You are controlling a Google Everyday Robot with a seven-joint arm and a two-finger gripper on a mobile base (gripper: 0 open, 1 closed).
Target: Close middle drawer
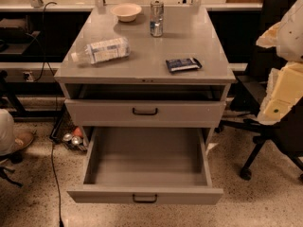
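The gripper is at the right edge of the camera view, and it is wide open. The middle drawer [146,169] stands pulled far out of the grey bench [142,41], its flat front and dark bar handle [145,198] nearest the camera. Above it, the top drawer [189,113] sits slightly out. On the bench lie a plastic bottle [100,50] on its side and a dark blue packet [183,64]; farther back are a bowl [126,12] and an upright can [156,19]. An office chair [279,126] stands beside the bench.
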